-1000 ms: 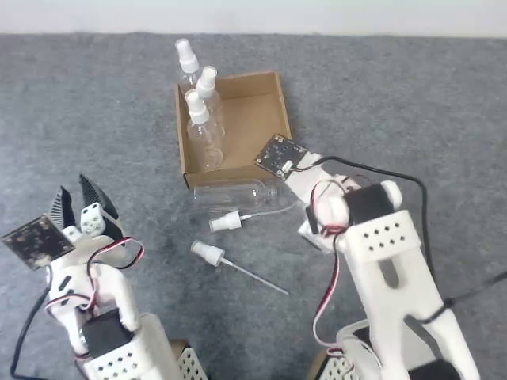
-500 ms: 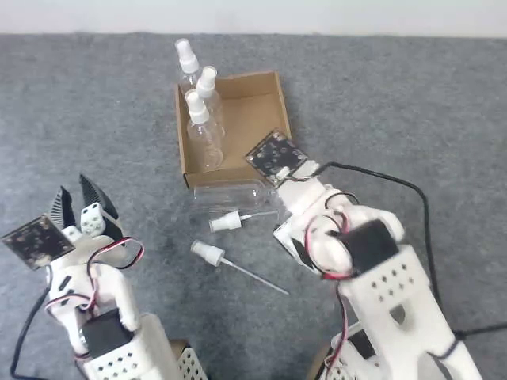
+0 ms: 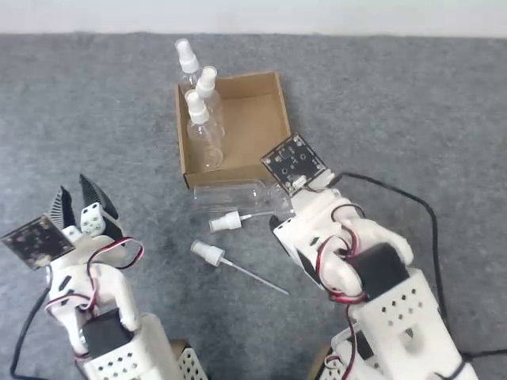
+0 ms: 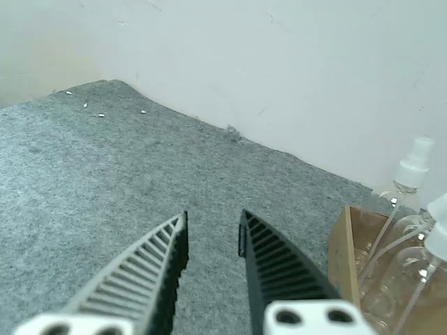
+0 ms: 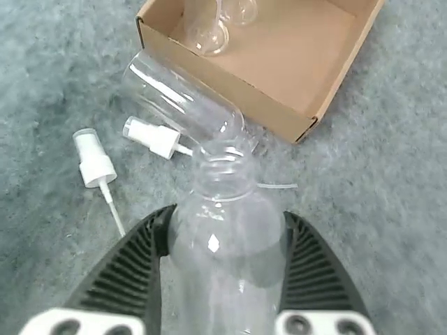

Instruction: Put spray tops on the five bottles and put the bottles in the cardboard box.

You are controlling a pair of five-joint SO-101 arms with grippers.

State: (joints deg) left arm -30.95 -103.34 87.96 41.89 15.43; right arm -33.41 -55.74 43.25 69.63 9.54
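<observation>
At left, the left gripper [image 3: 74,184] hangs above the grey, felt-like carpet [image 3: 119,103], its ribbed black jaws a narrow gap apart and holding nothing. Further right, three clear plastic bottles with white spray tops [image 3: 204,131] line the left wall of the shallow, square cardboard box [image 3: 281,103], whose bare brown floor shows beside them. On the carpet in front of the box lie two loose white spray tops, one [image 3: 226,222] just beside a fallen bottle and the other [image 3: 207,252] nearer the arms, its long thin dip tube pointing toward the right arm. The uncapped clear bottle [image 3: 238,194] rests on its side along the box's near wall, touching or almost touching it. At right, the right gripper [image 5: 227,213] clamps its ribbed jaws around the round body of another open-necked clear bottle [image 5: 227,237], whose threaded mouth points at the fallen bottle, close to the box's near corner.
</observation>
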